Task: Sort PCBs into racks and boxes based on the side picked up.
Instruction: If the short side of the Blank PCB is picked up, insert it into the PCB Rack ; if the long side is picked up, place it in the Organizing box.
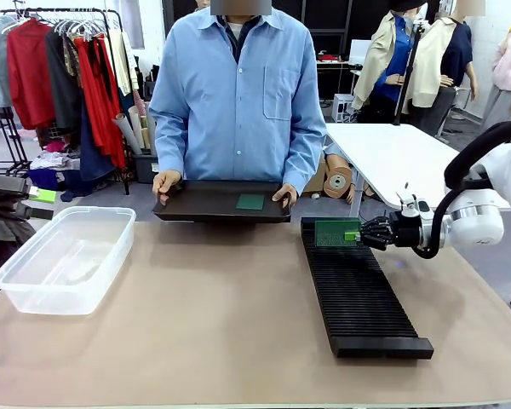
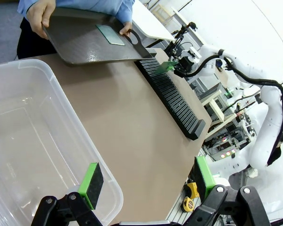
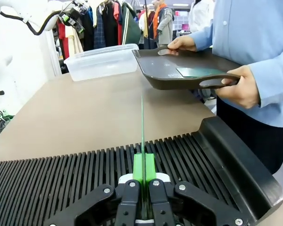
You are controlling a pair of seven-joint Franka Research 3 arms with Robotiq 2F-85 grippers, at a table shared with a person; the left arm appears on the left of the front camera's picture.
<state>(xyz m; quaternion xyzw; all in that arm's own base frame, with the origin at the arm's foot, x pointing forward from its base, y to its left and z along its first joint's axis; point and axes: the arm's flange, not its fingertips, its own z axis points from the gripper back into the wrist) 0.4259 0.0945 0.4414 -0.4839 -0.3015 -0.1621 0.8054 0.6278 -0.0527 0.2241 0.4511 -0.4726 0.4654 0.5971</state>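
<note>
Honestly, right gripper [image 1: 354,234] clamps the PCB [image 1: 328,230] over the rack [image 1: 358,298] at 12 o'clock; tilt could jam it, while left gripper [image 2: 148,181] gapes wide.

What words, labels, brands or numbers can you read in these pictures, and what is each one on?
None can be read.
Held circuit board, in the right hand over the rack: tiny marks, too small to read.
Second circuit board, on the tray: plain, no print seen.
Tub: no label seen.
</note>
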